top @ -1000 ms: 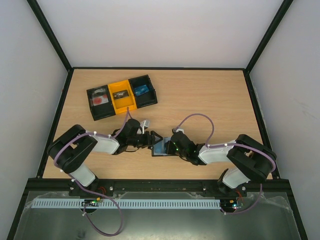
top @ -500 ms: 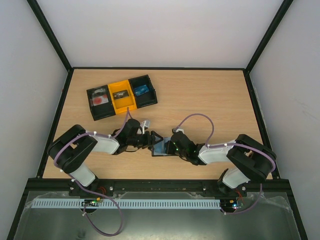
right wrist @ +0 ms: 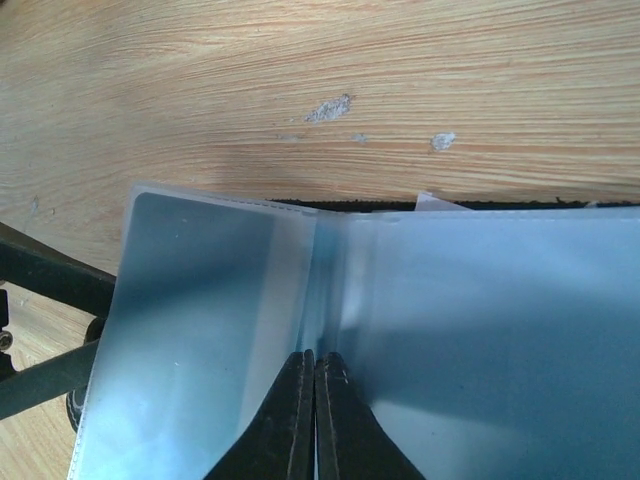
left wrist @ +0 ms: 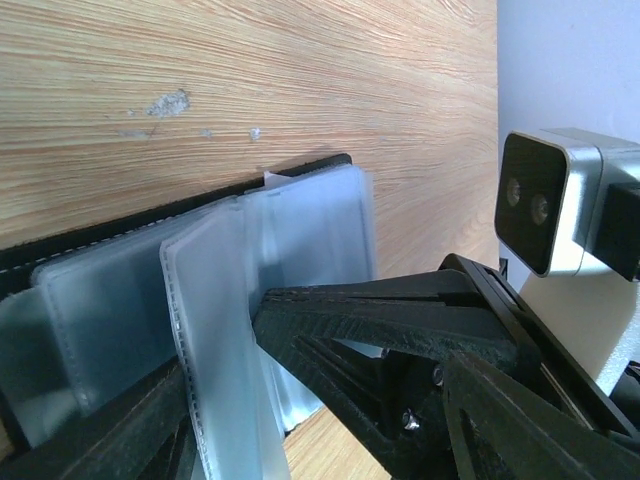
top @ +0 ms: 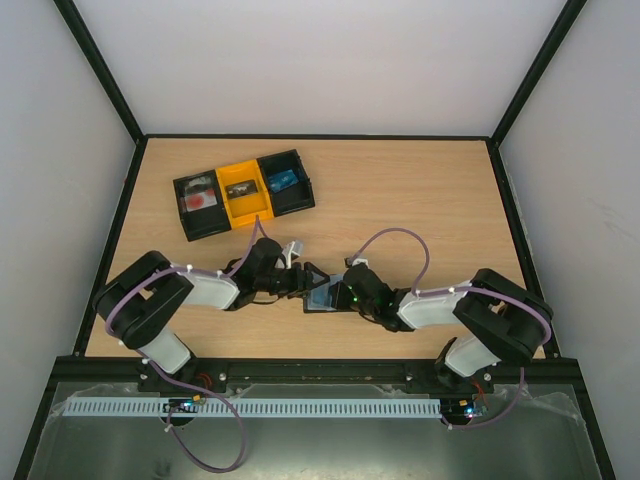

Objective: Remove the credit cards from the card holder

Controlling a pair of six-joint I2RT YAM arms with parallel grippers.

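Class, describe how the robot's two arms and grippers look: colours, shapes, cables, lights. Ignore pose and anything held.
Both the left arm and right arm have black joints and white link shells, each with a looping purple cable. The right wrist shows green lights. The left gripper and right gripper have black angular fingers.

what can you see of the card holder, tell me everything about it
The card holder is a small black wallet lying open on the wooden table, between the two arms near the front edge. Its inside is made of cloudy grey-blue plastic pockets with stitched edges, and some of them are lifted off the table like pages. A thin black rim shows along its far side. The right gripper is shut at the fold between two pockets. The left gripper is right against the holder, but its grip cannot be made out.
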